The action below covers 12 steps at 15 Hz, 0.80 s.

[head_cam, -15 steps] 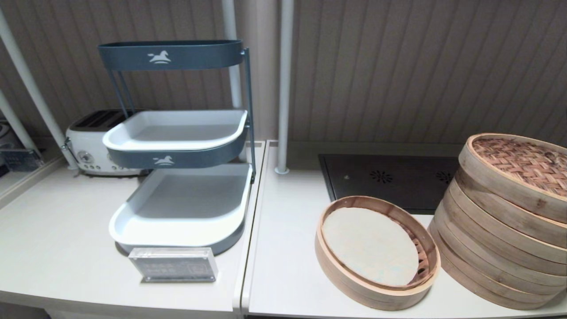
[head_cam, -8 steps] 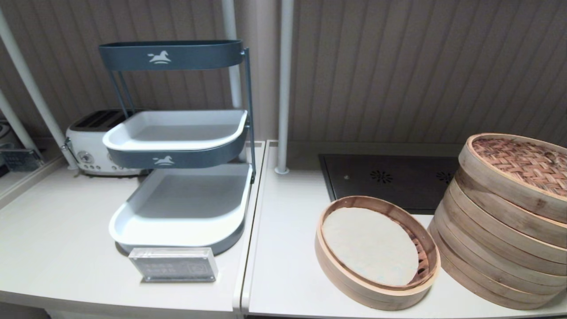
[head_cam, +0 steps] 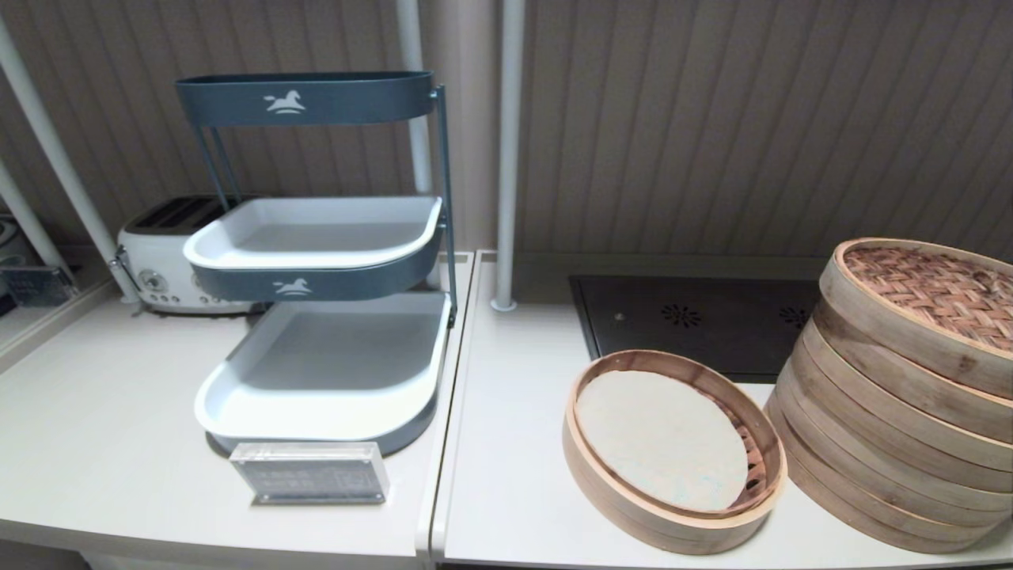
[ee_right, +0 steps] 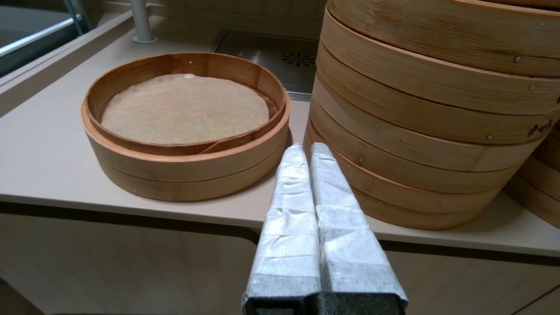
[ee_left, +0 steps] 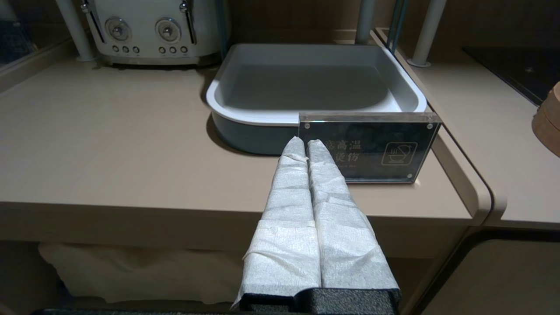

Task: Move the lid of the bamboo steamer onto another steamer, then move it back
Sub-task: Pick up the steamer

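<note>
A reddish-brown woven bamboo steamer lid with a pale rim band lies on top of the tall steamer of several stacked tiers at the right edge of the counter; its centre is cut off from view. The same tall steamer fills the right half of the right wrist view. My right gripper is shut and empty, low at the counter's front edge, pointing between the tall steamer and a low basket. My left gripper is shut and empty, before the counter's front edge. Neither arm shows in the head view.
The low single-tier basket with a pale liner sits left of the tall stack. Behind it is a dark hob. A three-tier tray rack, a toaster and an acrylic sign stand on the left counter. Another bamboo stack shows at far right.
</note>
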Available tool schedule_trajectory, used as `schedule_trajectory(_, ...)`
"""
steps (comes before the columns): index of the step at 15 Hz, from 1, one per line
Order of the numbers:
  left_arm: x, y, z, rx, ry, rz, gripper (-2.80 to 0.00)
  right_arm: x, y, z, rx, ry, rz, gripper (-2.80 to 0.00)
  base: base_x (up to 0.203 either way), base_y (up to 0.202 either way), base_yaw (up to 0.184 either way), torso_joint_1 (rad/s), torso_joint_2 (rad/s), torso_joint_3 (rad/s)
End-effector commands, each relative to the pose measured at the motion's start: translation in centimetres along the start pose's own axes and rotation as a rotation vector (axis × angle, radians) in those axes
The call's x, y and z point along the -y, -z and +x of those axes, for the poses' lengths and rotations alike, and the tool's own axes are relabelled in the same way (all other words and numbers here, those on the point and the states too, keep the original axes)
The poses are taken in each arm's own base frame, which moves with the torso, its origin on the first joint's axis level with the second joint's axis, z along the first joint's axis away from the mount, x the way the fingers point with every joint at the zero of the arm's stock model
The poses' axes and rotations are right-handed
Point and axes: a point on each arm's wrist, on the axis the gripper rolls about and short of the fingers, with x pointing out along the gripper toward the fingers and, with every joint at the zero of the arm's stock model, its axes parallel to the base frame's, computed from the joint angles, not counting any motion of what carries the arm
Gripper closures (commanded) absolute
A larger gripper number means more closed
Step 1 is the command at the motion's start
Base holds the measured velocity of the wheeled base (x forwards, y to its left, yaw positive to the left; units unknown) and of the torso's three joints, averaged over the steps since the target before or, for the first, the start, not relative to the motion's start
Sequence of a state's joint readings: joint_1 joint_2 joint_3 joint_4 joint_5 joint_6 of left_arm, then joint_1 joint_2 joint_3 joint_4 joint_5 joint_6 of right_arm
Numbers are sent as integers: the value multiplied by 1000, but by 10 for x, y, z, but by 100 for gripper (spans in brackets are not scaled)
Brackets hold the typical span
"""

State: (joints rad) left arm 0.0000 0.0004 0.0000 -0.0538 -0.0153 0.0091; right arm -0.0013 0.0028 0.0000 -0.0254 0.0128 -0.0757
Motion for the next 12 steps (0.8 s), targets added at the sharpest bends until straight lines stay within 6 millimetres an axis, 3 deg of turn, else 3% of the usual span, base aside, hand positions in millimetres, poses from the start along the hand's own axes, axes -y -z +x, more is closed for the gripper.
schedule_trajectory(1, 0, 8, 2, -26, 0, 0, 0, 0, 4, 1, -29, -3, -16, 0, 0, 0, 0, 0, 0, 0)
schedule_trajectory(3, 0, 8, 2, -27, 0, 0, 0, 0, -6, -3, -38, -2, -18, 0, 0, 0, 0, 0, 0, 0)
schedule_trajectory(5, 0, 8, 2, -27, 0, 0, 0, 3, -37, -13, -20, -4, -20, 0, 0, 0, 0, 0, 0, 0)
schedule_trajectory(7, 0, 8, 2, -27, 0, 0, 0, 5, -66, -10, -61, -11, -20, 0, 0, 0, 0, 0, 0, 0)
schedule_trajectory(9, 0, 8, 2, -27, 0, 0, 0, 8, -109, 2, -83, -16, -19, 0, 0, 0, 0, 0, 0, 0)
schedule_trajectory(12, 0, 8, 2, -27, 0, 0, 0, 15, -188, 32, -54, -21, 5, 0, 0, 0, 0, 0, 0, 0)
